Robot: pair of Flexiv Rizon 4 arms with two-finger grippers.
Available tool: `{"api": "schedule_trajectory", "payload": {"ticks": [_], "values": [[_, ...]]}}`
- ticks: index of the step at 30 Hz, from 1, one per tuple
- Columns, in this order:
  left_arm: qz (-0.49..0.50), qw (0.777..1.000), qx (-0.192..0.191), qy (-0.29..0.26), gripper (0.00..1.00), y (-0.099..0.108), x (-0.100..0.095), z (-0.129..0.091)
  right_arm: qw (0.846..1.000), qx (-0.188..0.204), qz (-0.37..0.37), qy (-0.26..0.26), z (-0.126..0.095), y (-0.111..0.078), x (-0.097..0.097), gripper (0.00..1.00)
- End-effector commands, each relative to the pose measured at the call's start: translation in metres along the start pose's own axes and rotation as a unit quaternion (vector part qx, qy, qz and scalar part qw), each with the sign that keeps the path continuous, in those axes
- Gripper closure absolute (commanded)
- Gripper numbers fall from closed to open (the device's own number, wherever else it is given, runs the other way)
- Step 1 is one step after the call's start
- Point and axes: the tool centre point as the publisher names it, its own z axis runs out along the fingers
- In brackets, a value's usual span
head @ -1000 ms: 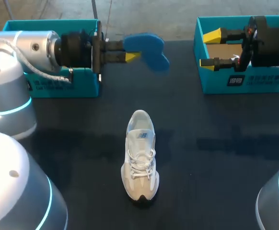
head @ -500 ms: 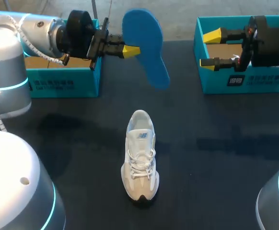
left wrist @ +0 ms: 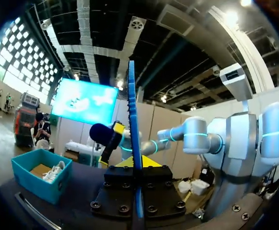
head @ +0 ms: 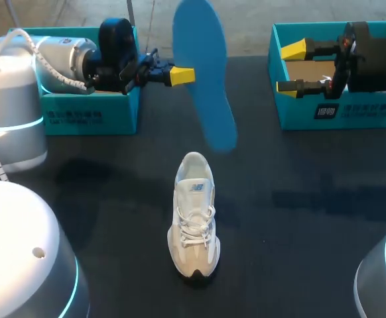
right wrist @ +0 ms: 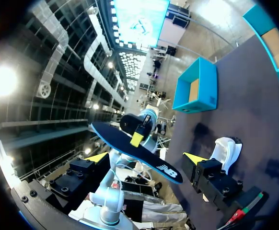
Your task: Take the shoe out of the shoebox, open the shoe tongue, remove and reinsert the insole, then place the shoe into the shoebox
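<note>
The shoe (head: 194, 215) lies out on the desk (head: 299, 218), laces up. Beyond and above it, the left fingers (head: 180, 75) pinch the blue insole (head: 205, 73), held on edge. Farther off, the right fingers (head: 292, 50) stand apart, empty, over the right box (head: 339, 109). Removal looks done; reinserting the insole and boxing the shoe remain.

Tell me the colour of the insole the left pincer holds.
The insole is bright blue, clearest in the head view, gripped by the left pincer.
</note>
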Motion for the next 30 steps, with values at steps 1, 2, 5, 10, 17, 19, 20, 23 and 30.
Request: {"api": "schedule_trajectory", "payload": {"ticks": [1,2,5,10,17,19,20,23,30], "values": [[-0.197,0.979,-0.048,-0.021,1.0,-0.0025,0.0068,-0.0041,1.0,0.0,0.0,0.0,0.0021,0.0005,-0.0009,0.0],[-0.192,0.979,-0.06,-0.029,1.0,-0.0031,0.006,-0.0057,1.0,0.0,0.0,0.0,0.0021,0.0005,-0.0009,0.0],[-0.192,0.979,-0.06,-0.029,1.0,-0.0031,0.006,-0.0057,1.0,0.0,0.0,0.0,0.0021,0.0005,-0.0009,0.0],[-0.192,0.979,-0.06,-0.029,1.0,-0.0031,0.006,-0.0057,1.0,0.0,0.0,0.0,0.0021,0.0005,-0.0009,0.0],[-0.192,0.979,-0.06,-0.029,1.0,-0.0031,0.006,-0.0057,1.0,0.0,0.0,0.0,0.0021,0.0005,-0.0009,0.0],[-0.192,0.979,-0.06,-0.029,1.0,-0.0031,0.006,-0.0057,1.0,0.0,0.0,0.0,0.0021,0.0005,-0.0009,0.0],[-0.192,0.979,-0.06,-0.029,1.0,-0.0031,0.006,-0.0057,1.0,0.0,0.0,0.0,0.0021,0.0005,-0.0009,0.0],[-0.222,0.972,-0.057,-0.044,1.0,0.0009,0.0055,-0.0033,1.0,0.0,0.0,0.0,0.0021,0.0005,-0.0009,0.0],[-0.323,0.944,-0.021,-0.062,1.0,0.004,0.005,-0.0077,1.0,-0.008,-0.011,-0.026,0.0043,-0.0021,0.0046,0.0]]}}
